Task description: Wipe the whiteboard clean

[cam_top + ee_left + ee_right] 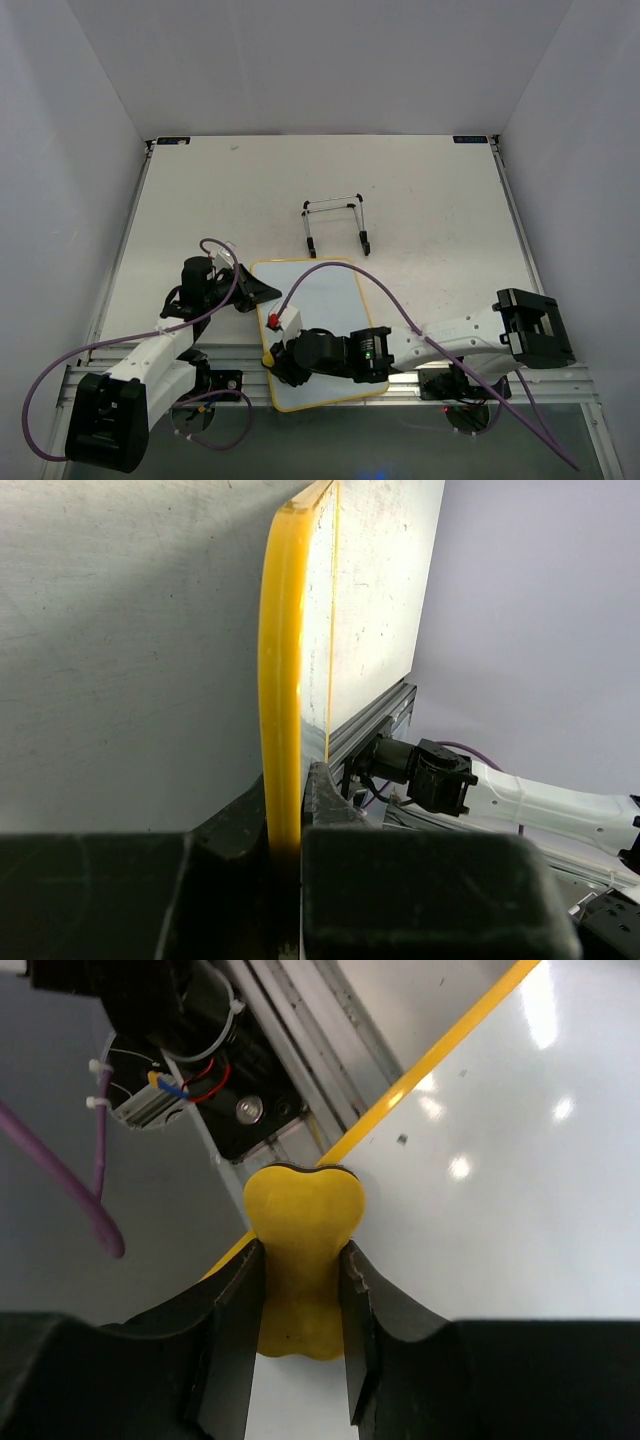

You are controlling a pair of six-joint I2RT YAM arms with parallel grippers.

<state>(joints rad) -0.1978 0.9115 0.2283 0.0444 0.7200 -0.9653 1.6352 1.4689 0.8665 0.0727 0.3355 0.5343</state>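
Between the fingers of our right gripper (300, 1280) we clamp the yellow eraser (302, 1210), its far end over the frame of the whiteboard (490, 1170); our left gripper (285, 825) pinches that frame's edge.

my top camera looks down from above and behind both arm bases over the whole table (420, 190), while my left wrist camera peers close along the whiteboard (283, 660) frame and my right wrist camera stares down close past the eraser (300, 1250) at that same board's frame.
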